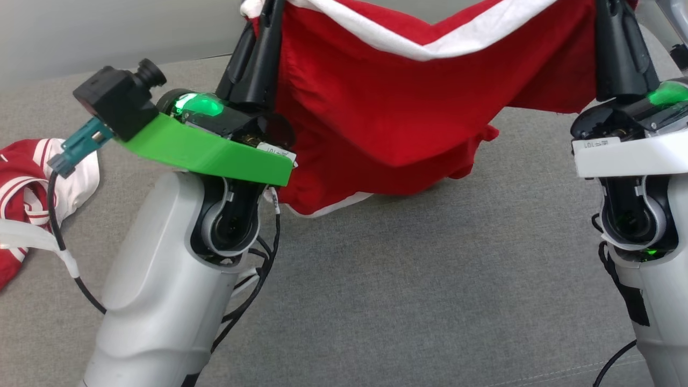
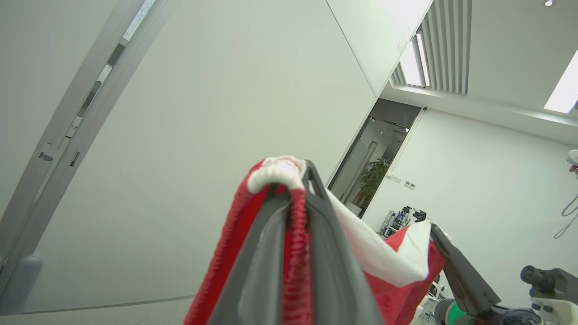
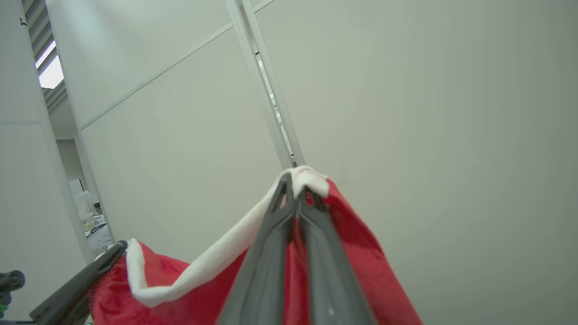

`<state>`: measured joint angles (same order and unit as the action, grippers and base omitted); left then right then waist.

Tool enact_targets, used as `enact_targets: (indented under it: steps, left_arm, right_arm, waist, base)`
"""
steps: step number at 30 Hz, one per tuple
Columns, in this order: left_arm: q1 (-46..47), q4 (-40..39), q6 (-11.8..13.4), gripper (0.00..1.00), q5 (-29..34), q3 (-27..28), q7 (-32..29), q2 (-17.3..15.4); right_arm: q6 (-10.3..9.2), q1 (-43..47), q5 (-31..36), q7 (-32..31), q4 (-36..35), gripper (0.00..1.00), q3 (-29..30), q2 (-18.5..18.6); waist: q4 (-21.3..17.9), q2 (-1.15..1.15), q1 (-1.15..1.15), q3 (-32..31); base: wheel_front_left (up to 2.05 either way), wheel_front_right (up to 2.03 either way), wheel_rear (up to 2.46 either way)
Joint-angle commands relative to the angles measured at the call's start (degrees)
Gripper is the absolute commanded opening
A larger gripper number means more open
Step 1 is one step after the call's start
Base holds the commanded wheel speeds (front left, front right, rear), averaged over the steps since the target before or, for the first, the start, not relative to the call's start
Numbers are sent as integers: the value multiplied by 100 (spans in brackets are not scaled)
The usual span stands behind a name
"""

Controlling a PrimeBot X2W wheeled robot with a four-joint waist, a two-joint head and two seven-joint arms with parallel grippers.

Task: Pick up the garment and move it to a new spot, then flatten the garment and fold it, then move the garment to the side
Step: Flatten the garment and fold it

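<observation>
The garment (image 1: 398,107) is red with a white band along its top edge, and it hangs stretched between my two grippers above the grey surface. My left gripper (image 1: 263,16) is shut on its left top corner, and in the left wrist view (image 2: 295,180) red and white cloth is bunched between the dark fingers. My right gripper (image 1: 610,11) is shut on the right top corner, and the right wrist view (image 3: 295,185) shows the white band pinched at the fingertips. The garment's lower hem sags close to the surface.
A grey fabric surface (image 1: 408,290) spreads beneath the arms. Another red and white striped garment (image 1: 32,188) lies crumpled at the far left edge. A pale wall (image 1: 107,32) rises behind the surface.
</observation>
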<state>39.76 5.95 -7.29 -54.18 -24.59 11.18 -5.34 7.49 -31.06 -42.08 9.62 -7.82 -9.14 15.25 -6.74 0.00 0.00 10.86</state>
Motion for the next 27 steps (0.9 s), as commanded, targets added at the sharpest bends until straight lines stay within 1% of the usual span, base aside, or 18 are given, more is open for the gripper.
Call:
enact_targets:
  steps: [1,4,7,11,13,14,16,18,20,21,23,25,27]
  left_arm:
    - [82,-67,-23,0,-93,40,-8,-59]
    - [90,-67,52,0,-184,84,-97,-52]
    - [218,143,64,0,-211,96,-114,-27]
    - [615,703,48,0,-128,168,23,5]
    - [895,1045,40,0,-65,274,149,20]
    - [1033,1211,35,0,-30,351,211,29]
    - [1377,1499,24,0,-142,601,312,75]
    - [1769,1765,12,0,84,823,381,100]
    - [2058,1747,5,0,274,1219,410,127]
    - [2226,1591,-6,0,513,1567,405,141]
    - [2306,1338,-8,0,795,1894,408,205]
    - [2405,916,-8,0,985,2013,410,212]
    - [2351,557,-2,0,902,1984,410,205]
  right_arm:
    - [0,-61,39,-64,-20,0,50,26]
    - [0,-198,59,-261,132,0,83,20]
    - [0,-452,117,-429,466,0,-35,16]
    - [0,-1121,302,-517,1284,0,-335,-24]
    - [0,-1531,232,-476,1763,0,-417,-200]
    - [1,-1760,350,-415,1959,0,-470,-197]
    - [0,-2285,510,-199,2403,0,-474,-322]
    - [0,-2807,790,191,2861,0,-467,-446]
    - [0,-3208,983,429,3082,0,-339,-515]
    - [-5,-3488,1106,520,3133,0,-199,-555]
    - [-9,-3775,1344,563,3000,0,97,-602]
    - [-12,-3905,1608,569,2586,0,455,-666]
    - [-12,-3830,1865,561,2233,0,597,-710]
  waist:
    - [-10,0,0,25]
    - [-20,0,0,151]
    - [-38,0,0,372]
    - [-114,0,0,817]
    - [-146,0,0,1028]
    - [-157,0,0,1114]
    - [-194,0,0,1330]
    - [-197,0,0,1450]
    - [-174,0,0,1473]
    - [-147,0,0,1486]
    - [-100,0,0,1488]
    - [-51,0,0,1493]
    - [-11,0,0,1497]
  base:
    - [0,0,0]
    - [0,0,0]
    - [0,0,0]
    - [0,0,0]
    - [0,0,0]
    - [0,0,0]
    - [0,0,0]
    - [0,0,0]
    - [0,0,0]
    - [0,0,0]
    - [0,0,0]
    - [0,0,0]
    - [0,0,0]
